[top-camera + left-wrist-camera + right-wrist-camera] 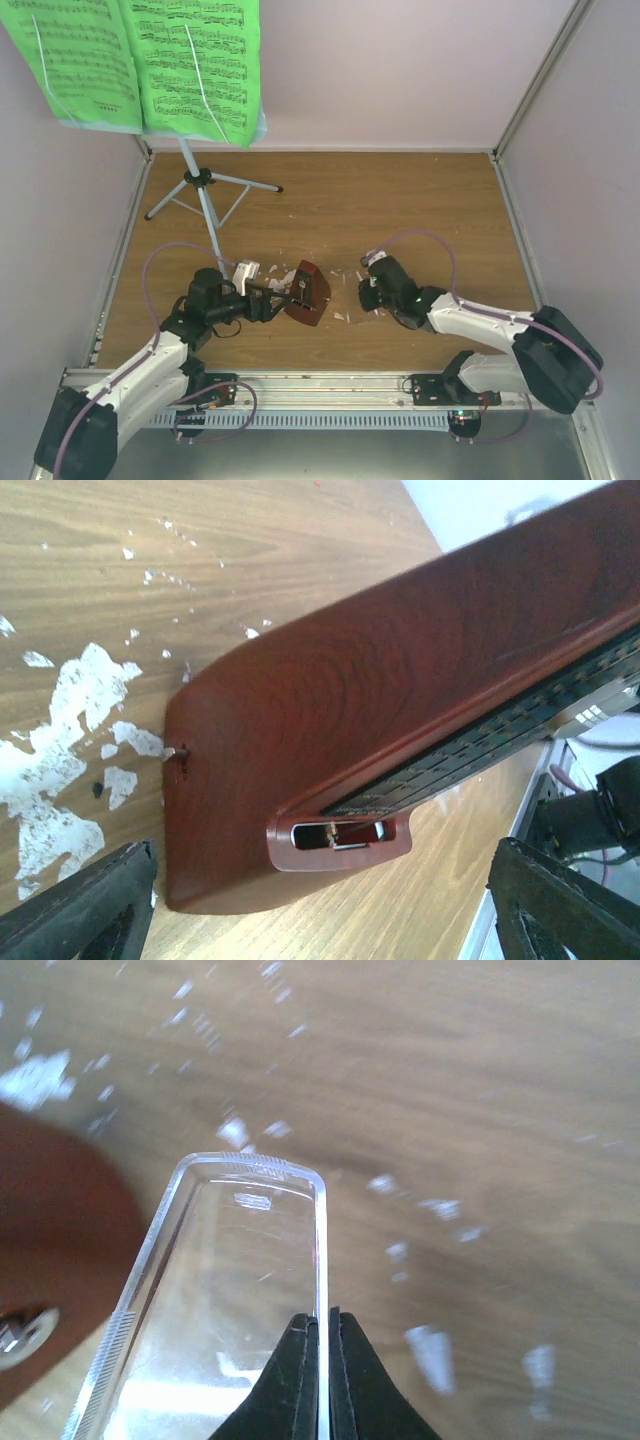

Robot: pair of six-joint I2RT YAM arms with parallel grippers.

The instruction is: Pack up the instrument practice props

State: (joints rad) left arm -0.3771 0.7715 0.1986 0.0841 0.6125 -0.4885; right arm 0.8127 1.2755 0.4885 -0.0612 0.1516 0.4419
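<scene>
The metronome [308, 292] is laid at the desk [420, 210] centre, flanked from 9 o'clock by the open left hand [283, 290]; at its 3 o'clock a clear cover [230, 1310] is pinched edgewise by the right hand [322, 1360]; slippage or cracking is risked.

Pale lilac walls [400, 70] enclose a wood-grain tabletop [430, 210] flecked with white crumbs [80, 692], under even light.
</scene>
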